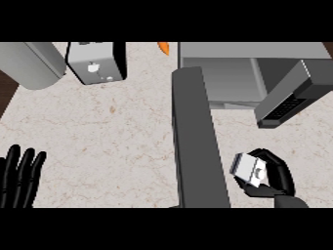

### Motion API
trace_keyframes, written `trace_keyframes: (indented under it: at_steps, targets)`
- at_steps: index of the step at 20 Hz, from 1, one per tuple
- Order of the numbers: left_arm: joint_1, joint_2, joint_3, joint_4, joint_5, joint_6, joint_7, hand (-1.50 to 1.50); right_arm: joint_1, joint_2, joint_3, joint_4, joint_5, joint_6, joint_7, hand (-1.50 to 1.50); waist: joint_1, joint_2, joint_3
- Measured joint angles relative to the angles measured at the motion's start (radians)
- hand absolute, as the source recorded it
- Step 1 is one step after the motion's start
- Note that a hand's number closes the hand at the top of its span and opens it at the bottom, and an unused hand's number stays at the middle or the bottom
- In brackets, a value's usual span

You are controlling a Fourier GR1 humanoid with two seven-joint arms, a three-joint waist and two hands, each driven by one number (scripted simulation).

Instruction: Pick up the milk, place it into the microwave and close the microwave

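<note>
The right hand [273, 176], down at about four o'clock on the counter, has its black fingers and thumb curled round the milk [247, 170], a small pale carton held tilted, one printed face turned up. The carton sits in the hand just to the right of the microwave door [196, 141], a long dark grey slab swung fully open and running from the centre of the view down to six o'clock. Up from the hand, toward one o'clock, the microwave [226, 68] stands with its grey cavity open and facing the door; the milk is outside it, well short of the opening. At two o'clock from the hand a dark block with a keypad face [291, 100] juts out at an angle from the microwave's right side. Across the pale marble counter [96, 127], at eight o'clock, the left hand [14, 178] rests open, fingers straight and pointing up. Farther off at eleven o'clock stands a toaster-like appliance [96, 61], with a grey rounded object [28, 63] to its left at ten o'clock, and a small orange thing [164, 47] at twelve o'clock.
</note>
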Motion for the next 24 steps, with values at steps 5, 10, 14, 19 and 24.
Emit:
trace_keyframes:
  at_steps: [5,10,14,19,24]
  targets:
    - [0.024,0.009,0.010,-0.020,0.012,-0.005,0.005,-1.50,0.073,0.005,0.043,-0.092,-0.005,0.025,0.007,1.50,-0.006,-0.003,-0.001]
    - [0.041,0.008,0.029,-0.009,0.034,-0.007,-0.006,-1.50,0.122,0.036,0.083,-0.240,-0.021,0.029,0.059,1.50,-0.009,-0.002,0.000]
    - [0.044,0.016,0.056,-0.005,0.059,-0.018,-0.011,-1.50,0.147,0.062,0.104,-0.392,-0.040,0.014,0.127,1.50,-0.009,-0.002,0.000]
    - [0.032,0.023,0.101,0.032,0.092,-0.033,-0.031,-1.50,0.133,0.103,0.139,-0.536,-0.026,-0.050,0.231,1.50,-0.008,-0.001,0.001]
    - [0.025,0.031,0.124,0.037,0.113,-0.048,-0.022,-1.50,0.030,0.128,0.172,-0.557,0.012,-0.168,0.335,1.50,-0.003,0.000,0.001]
